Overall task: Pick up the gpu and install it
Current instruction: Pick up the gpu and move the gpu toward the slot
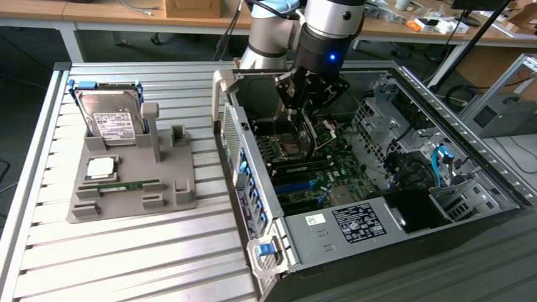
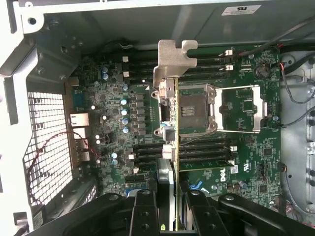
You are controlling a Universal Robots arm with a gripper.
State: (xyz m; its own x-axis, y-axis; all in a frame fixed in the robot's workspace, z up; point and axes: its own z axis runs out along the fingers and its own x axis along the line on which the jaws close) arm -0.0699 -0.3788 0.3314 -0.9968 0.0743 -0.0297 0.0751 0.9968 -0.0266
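Currently, the black robot gripper (image 1: 304, 104) (image 2: 172, 201) sits inside the open grey metal computer case (image 1: 225, 119) (image 2: 123, 24). Its fingers (image 2: 144, 209) are clamped on the gpu (image 1: 310, 135) (image 2: 175, 142), a thin dark green circuit card with a silver metal bracket. The card hangs edge-on over the green motherboard (image 2: 246, 147), in line with the silver processor socket (image 2: 197, 105). White "DELL" lettering (image 2: 222, 178) is printed on the board. The white label on the silver hard drive (image 1: 113, 123), upright in the grey holder (image 1: 172, 198) outside the case, is unreadable.
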